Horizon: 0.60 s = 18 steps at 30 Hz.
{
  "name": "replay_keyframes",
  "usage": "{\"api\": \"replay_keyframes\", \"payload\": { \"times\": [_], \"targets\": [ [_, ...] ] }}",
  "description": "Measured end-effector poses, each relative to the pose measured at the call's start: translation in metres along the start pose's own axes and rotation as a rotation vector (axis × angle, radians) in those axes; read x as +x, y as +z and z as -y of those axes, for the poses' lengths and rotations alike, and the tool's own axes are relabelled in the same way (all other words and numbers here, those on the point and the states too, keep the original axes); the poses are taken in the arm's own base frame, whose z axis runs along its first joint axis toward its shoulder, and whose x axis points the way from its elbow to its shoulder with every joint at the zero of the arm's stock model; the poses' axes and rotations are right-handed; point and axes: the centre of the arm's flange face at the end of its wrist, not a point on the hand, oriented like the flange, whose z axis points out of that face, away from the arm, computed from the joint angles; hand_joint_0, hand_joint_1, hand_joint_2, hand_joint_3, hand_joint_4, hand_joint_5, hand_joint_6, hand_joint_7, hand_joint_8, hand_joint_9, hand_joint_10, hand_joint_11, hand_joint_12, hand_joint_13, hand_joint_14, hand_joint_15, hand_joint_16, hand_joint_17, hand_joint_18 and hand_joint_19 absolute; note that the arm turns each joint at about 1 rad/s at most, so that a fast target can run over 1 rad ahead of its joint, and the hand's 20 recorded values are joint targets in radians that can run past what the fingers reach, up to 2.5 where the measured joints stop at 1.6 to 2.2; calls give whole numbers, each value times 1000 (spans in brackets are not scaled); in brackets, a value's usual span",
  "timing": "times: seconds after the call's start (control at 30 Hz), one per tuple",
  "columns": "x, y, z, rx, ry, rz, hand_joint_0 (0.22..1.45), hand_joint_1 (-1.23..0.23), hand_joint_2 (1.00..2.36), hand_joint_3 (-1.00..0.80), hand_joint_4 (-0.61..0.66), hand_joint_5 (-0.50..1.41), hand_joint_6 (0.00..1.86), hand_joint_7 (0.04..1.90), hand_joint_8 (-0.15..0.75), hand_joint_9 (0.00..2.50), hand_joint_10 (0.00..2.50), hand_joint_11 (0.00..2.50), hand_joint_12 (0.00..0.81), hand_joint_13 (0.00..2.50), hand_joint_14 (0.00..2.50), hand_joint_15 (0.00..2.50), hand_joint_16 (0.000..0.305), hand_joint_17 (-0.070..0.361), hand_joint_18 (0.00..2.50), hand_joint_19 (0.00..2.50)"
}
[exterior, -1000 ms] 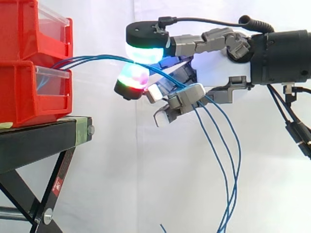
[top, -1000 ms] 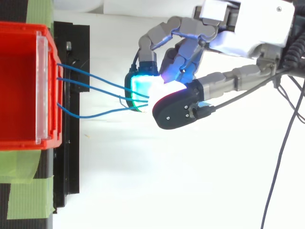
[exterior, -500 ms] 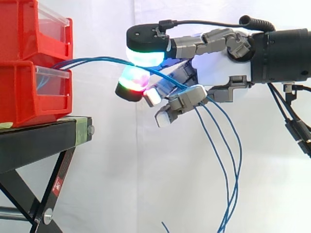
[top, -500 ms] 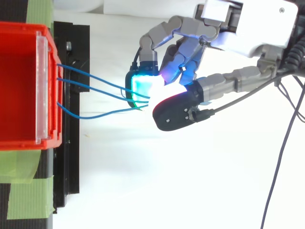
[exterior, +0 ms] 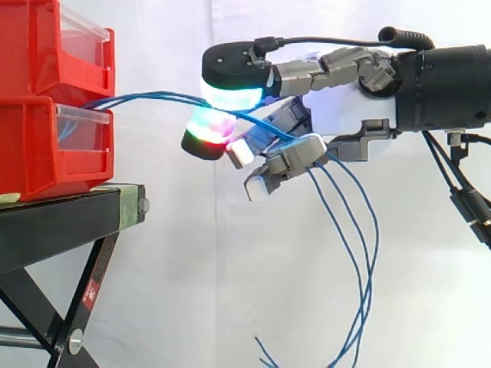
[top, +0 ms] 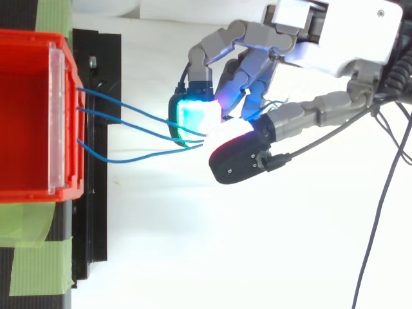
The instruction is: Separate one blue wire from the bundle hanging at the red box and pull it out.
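Observation:
Three blue wires [top: 129, 117] run from the front of the lower red bin [exterior: 46, 146] to my hand [exterior: 345, 107]. They pass between the glowing white-green thumb pad [exterior: 230, 90] above and a red-green fingertip [exterior: 209, 126] below, which close on them. Behind the curled fingers the wires' loose ends [exterior: 360, 253] hang down in long loops. From above, the hand [top: 335, 38] sits to the right of the red bin [top: 26, 116], and the wires converge at the cyan pad [top: 193, 119].
A second red bin [exterior: 46, 46] is stacked on the lower one. Both stand on a black stand [exterior: 61, 222] with green tape [top: 32, 257] on it. A white curtain lies behind and below the hand.
The thumb has shifted slightly right and tilted over the wires. The hanging wire ends have swung, so more of their tips show at the bottom. The bins have not moved.

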Motion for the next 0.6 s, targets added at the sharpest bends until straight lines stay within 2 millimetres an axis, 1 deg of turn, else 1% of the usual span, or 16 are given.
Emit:
{"api": "replay_keyframes", "payload": {
  "times": [0.37, 0.5, 0.6],
  "targets": [
    [0, 0, 0, 2, 1, -2, 732, -954, 1017, -314, 254, -267, 851, 1091, 351, 877, 21, 949, 299, 1391, 140, 1648, 53, 120, 679, 747],
    [0, 0, 0, 2, 2, -2, 745, -957, 1013, -372, 267, -272, 846, 1103, 349, 918, 20, 1216, 304, 1386, 178, 1623, 54, 120, 670, 732],
    [0, 0, 1, 2, 0, -2, 742, -959, 1012, -381, 269, -273, 845, 1101, 347, 912, 19, 1207, 303, 1387, 183, 1611, 54, 121, 668, 729]
  ]
}}
